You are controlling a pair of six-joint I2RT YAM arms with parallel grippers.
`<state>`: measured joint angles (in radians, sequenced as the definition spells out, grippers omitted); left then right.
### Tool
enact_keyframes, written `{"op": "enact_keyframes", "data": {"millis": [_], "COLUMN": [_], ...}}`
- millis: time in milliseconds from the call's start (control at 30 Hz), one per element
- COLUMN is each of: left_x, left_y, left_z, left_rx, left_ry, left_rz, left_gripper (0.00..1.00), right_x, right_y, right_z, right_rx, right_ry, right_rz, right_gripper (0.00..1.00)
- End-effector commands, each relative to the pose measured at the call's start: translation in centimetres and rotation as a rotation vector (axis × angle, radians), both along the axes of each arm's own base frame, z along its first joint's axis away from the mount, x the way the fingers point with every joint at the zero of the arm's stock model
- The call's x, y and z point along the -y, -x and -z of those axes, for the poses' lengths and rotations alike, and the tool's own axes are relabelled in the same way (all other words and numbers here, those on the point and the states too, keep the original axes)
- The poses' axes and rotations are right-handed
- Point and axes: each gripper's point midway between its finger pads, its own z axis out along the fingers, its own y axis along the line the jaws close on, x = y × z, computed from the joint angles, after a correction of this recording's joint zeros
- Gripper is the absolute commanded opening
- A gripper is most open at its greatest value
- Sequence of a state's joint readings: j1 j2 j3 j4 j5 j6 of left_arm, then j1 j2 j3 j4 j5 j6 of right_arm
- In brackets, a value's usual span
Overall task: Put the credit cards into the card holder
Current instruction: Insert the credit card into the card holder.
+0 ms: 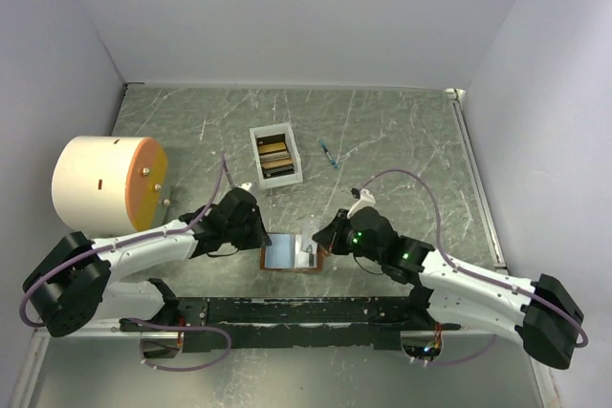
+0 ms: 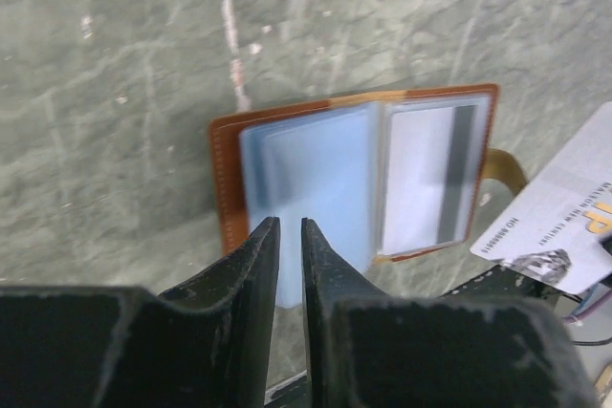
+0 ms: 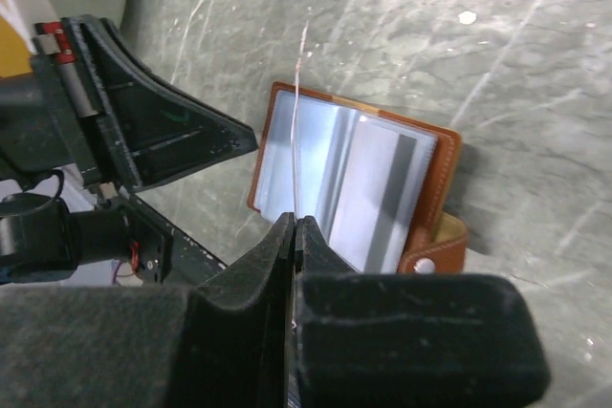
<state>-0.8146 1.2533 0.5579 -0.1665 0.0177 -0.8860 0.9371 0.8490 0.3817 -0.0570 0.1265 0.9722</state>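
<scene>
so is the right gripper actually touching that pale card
Touching. The right wrist view shows the pale card edge-on, pinched in the right gripper, its jaws shut on it with no gap either side.

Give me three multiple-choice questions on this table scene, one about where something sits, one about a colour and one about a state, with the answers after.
1. In the top view, where is the white box relative to the card holder?
A. beyond it, away from the robot
B. nearer the robot than it
C. directly on top of it

2. What colour is the card holder's outer leather?
A. green
B. brown
C. red

3. What is the right gripper doing?
A. standing wide open
B. shut on a pale card
C. shut on the white box

Answers:
1 A, the white box lies higher in the top view, past the card holder.
2 B, a brown edge frames its pale blue pockets.
3 B, its own wrist view shows the fingers pressed on the thin card, seen edge-on.
</scene>
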Motion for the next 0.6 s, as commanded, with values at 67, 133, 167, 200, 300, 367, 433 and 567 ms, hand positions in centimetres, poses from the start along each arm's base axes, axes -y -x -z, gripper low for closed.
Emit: {"op": "enact_keyframes", "data": {"millis": [67, 133, 167, 200, 300, 367, 433, 567], "left_x": [-1.2, -1.3, -1.3, -1.4, -1.5, -1.5, -1.5, -1.6], "left_y": [1.0, 1.3, 1.3, 1.4, 1.7, 2.0, 2.2, 2.6], "left_z": [1.6, 1.9, 2.0, 2.2, 2.4, 2.6, 2.9, 3.5], "left_rx": [-0.04, -0.055, -0.059, -0.065, -0.072, -0.083, -0.089, -0.106], "left_ry": [-0.015, -0.018, -0.021, -0.026, -0.02, -0.01, -0.013, -0.015], "left_rz": [0.002, 0.007, 0.008, 0.006, 0.004, 0.008, 0.012, 0.026], "left_gripper": [0.23, 0.22, 0.22, 0.22, 0.22, 0.22, 0.21, 0.19], "right_x": [-3.3, -3.7, -3.7, -3.7, -3.6, -3.5, -3.6, -3.6], "right_y": [-0.5, -0.6, -0.7, -0.7, -0.7, -0.5, -0.4, -0.4], "right_z": [-0.8, -0.1, 0.1, 0.6, 1.3, 1.9, 2.3, 2.7], "right_rx": [0.022, 0.008, 0.005, -0.001, -0.007, -0.017, -0.029, -0.048], "right_ry": [-0.077, -0.062, -0.056, -0.048, -0.045, -0.045, -0.042, -0.042], "right_rz": [-0.09, -0.094, -0.094, -0.091, -0.084, -0.087, -0.089, -0.076], "right_gripper": [0.0, 0.0, 0.0, 0.0, 0.0, 0.0, 0.0, 0.0]}}
